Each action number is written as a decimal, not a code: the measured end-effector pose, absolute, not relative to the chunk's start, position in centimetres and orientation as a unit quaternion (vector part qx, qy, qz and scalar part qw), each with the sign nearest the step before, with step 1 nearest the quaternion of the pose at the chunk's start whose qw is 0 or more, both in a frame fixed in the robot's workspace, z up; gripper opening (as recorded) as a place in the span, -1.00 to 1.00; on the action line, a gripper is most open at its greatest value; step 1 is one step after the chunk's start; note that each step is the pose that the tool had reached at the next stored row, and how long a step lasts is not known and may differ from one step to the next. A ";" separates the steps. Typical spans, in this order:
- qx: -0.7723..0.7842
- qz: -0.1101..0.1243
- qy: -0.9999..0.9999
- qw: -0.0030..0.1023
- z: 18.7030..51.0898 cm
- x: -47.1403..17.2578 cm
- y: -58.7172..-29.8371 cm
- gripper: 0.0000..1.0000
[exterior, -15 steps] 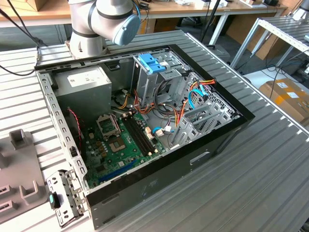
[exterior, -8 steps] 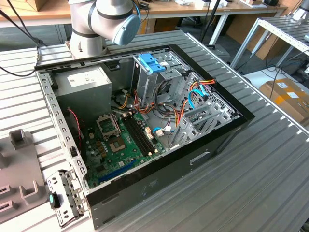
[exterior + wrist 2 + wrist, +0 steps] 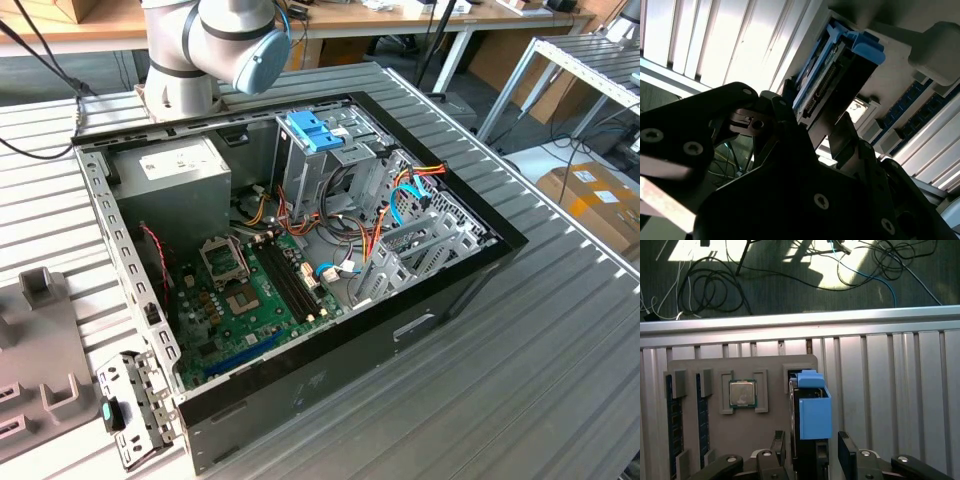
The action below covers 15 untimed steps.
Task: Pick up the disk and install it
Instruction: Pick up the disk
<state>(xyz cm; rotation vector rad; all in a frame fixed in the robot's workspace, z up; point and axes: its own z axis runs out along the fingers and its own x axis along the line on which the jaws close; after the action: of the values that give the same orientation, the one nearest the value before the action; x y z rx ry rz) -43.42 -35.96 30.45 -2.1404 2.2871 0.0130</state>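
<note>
My pincer (image 3: 812, 442) stands wide astride the disk (image 3: 812, 410), which is upright in its tray (image 3: 740, 427) and, I judge, not yet lifted. Installing remains: the case (image 3: 330, 345), cage (image 3: 420, 245) at three o'clock in the exterior view.

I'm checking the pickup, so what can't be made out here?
Near end of the disk: first wrist view, hidden behind the gripper and cut by the picture's edge.
Label on the disk: second wrist view, in shadow, seen edge-on.
Inside of the drive cage: exterior view, hidden by its own walls.
</note>
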 end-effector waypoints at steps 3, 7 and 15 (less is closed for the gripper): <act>-0.683 0.004 0.730 0.005 30.4 -43.4 -35.9 0.08; -0.683 0.004 0.730 0.005 30.4 -43.4 -35.9 0.05; -0.683 0.004 0.730 0.005 30.4 -43.4 -35.9 -0.29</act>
<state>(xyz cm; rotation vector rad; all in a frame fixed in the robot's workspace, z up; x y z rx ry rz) -43.41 -35.94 30.45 -2.1403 2.2871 0.0129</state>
